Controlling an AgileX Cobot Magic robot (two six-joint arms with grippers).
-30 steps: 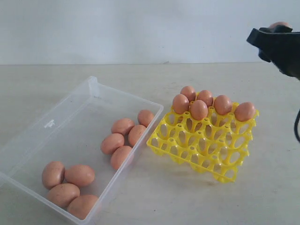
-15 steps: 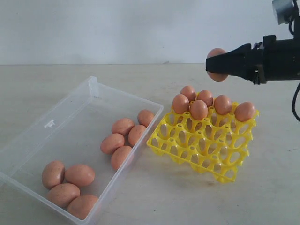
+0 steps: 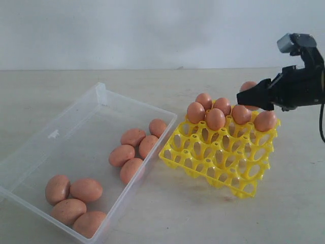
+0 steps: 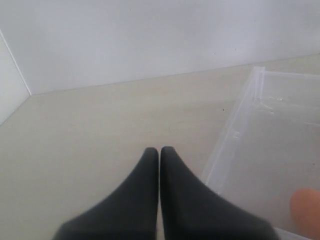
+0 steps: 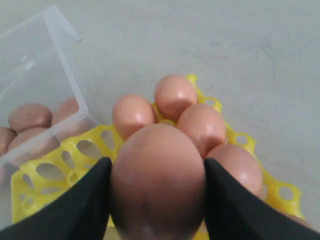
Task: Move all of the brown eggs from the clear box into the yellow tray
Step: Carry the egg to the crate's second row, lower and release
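My right gripper [image 3: 250, 96] [image 5: 157, 167] is shut on a brown egg [image 3: 248, 87] [image 5: 157, 180] and hangs just above the far right part of the yellow tray [image 3: 223, 152] [image 5: 60, 172]. Several brown eggs [image 3: 215, 119] sit in the tray's far cups. The clear box [image 3: 66, 142] [image 4: 260, 145] lies to the tray's left with several brown eggs [image 3: 133, 137] along its right wall and near corner. My left gripper [image 4: 159, 150] is shut on nothing, over bare table beside the box's wall; the exterior view does not show it.
The tray's near rows of cups [image 3: 218, 168] hold nothing. A pale wall [image 3: 152, 30] backs the beige table [image 3: 284, 203]. In the left wrist view a wall corner [image 4: 15, 75] stands close by.
The right gripper, egg in its jaws, swung in from the upper right, reached left over the tray, then dropped lower and back to the right above the tray's far row.
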